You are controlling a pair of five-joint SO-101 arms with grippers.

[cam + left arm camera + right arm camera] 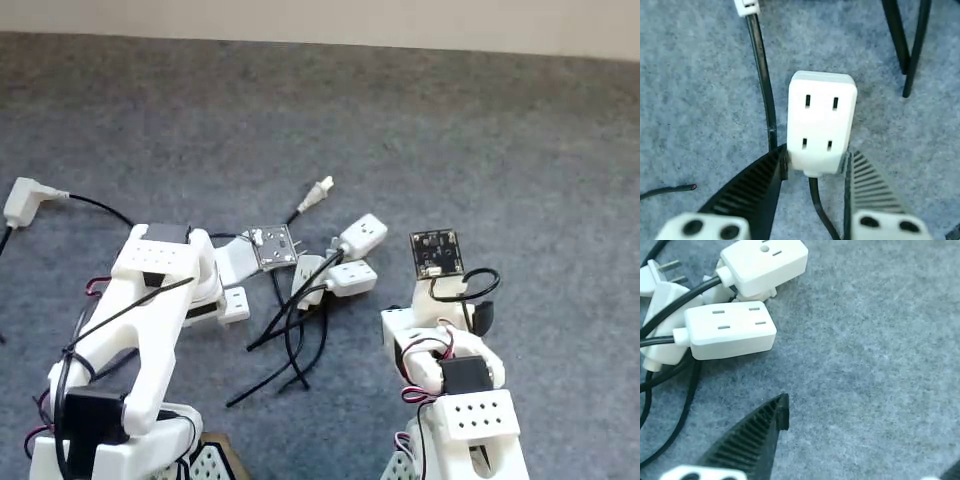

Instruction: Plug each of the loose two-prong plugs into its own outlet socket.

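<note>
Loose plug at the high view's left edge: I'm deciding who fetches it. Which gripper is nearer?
Left. The left gripper, opening around an outlet socket, sits right of the plug; the right gripper is farther right, beyond the cable tangle.

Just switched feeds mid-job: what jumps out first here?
The white outlet block between the left gripper's fingers, slots facing the wrist camera. Next, the tangle of black cords with three more outlet blocks in the middle of the grey carpet, and one loose plug lying just beyond it.
</note>
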